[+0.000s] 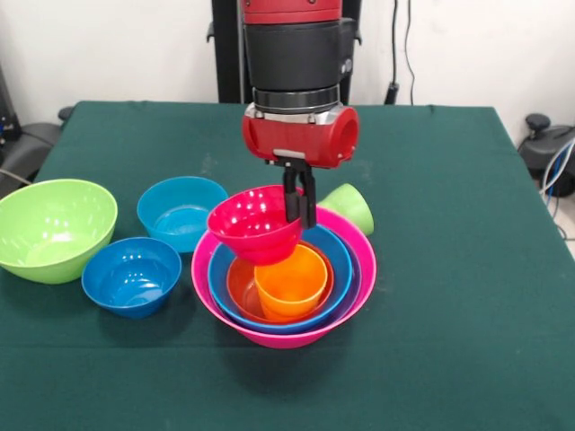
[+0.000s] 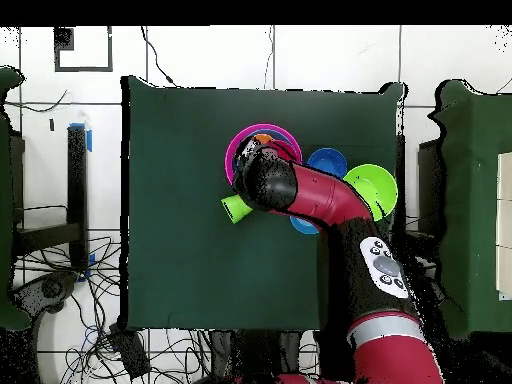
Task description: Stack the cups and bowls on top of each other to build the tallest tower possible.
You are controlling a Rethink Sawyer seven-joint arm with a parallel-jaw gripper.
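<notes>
My gripper (image 1: 300, 208) is shut on the rim of a red-pink bowl (image 1: 254, 224) and holds it tilted above the tower. The tower (image 1: 284, 285) is a big pink bowl (image 1: 269, 334) with a purple bowl, a blue bowl (image 1: 333, 250), an orange bowl (image 1: 241, 283) and the orange cup (image 1: 291, 282) nested inside. The lime green cup (image 1: 350, 207) lies on its side just behind the tower. In the overhead view the arm (image 2: 320, 200) hides most of the tower; the pink rim (image 2: 245, 140) and the green cup (image 2: 235, 208) show.
To the picture's left of the tower in the front view stand a large lime green bowl (image 1: 52, 227), a sky blue bowl (image 1: 178, 212) and a dark blue bowl (image 1: 131, 276). The green table (image 1: 449, 269) runs on below the tower to the picture's bottom edge.
</notes>
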